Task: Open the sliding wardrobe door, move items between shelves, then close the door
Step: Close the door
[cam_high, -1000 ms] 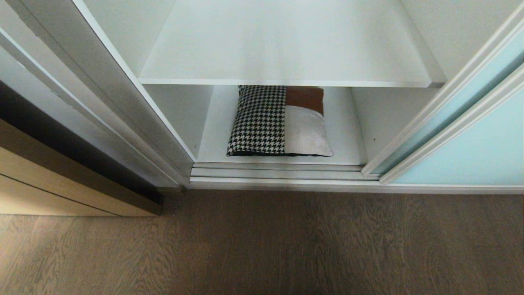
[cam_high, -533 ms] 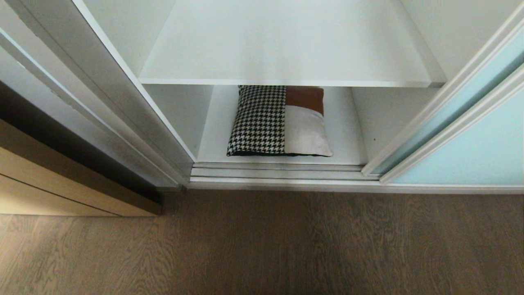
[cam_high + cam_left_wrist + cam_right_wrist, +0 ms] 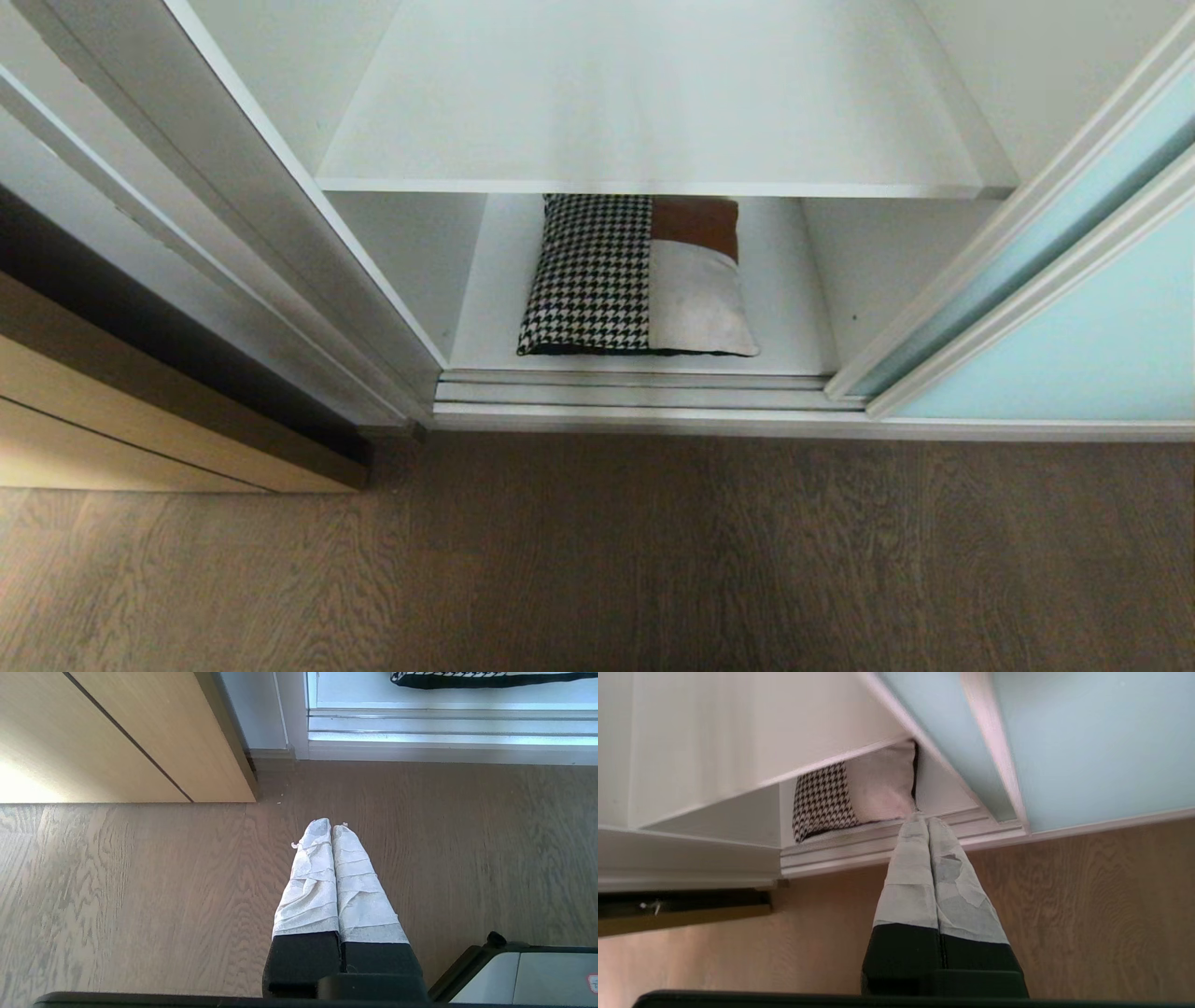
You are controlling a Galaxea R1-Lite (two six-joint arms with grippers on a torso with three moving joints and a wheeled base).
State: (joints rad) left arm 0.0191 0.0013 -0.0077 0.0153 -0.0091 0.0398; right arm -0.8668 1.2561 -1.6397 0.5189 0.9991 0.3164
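Standing open with the frosted pale blue-green sliding wardrobe door [image 3: 1102,345] pushed right. Moving on to the transfer step, judging by the layout: lying on the lower white shelf board [image 3: 504,308], the houndstooth, beige and brown patchwork cushion [image 3: 635,275], beneath the bare upper white shelf board [image 3: 653,103]. Hanging parked over the wood-grain floor [image 3: 597,560], the left gripper [image 3: 331,828], taped fingers pressed together. Pointing toward the cushion from outside the silver door track [image 3: 878,844], the right gripper [image 3: 922,820], clenched on nothing. Calling next for spreading those fingers and reaching in.
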